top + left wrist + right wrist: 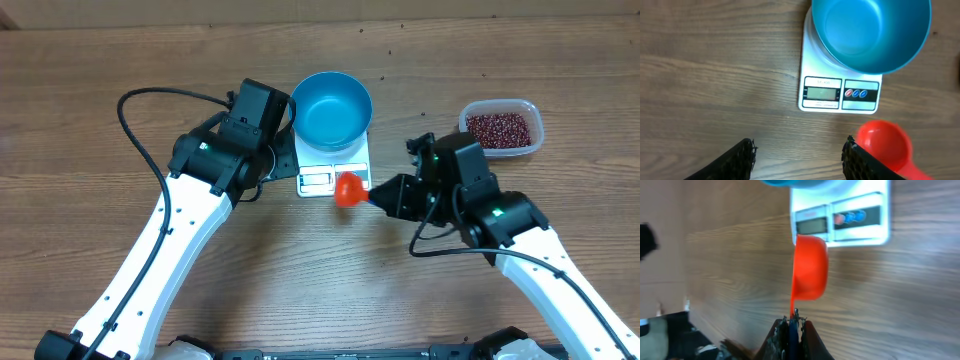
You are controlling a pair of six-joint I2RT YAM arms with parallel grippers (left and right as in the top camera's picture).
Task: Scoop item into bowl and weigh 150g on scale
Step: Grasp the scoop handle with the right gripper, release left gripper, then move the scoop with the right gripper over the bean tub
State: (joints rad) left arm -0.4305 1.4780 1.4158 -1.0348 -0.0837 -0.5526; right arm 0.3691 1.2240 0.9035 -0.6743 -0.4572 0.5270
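Overhead view: the bowl [331, 108] sits on the scale [333, 178], display edge toward the robot, so anything tipped in should register directly (the display is too small to read). The bowl appears empty. The beans [499, 127] lie heaped in the clear container [538, 128], well apart on the robot's right of the scale. The right gripper [792, 321] is clamped tight on the handle of the red scoop [350, 189], holding its cup just in front of the scale's display. No beans show in the cup, so a trip to the container is likely next. The left gripper [799, 152] hovers beside the scale, jaws parted, nothing between them, probably positioned to steady the bowl.
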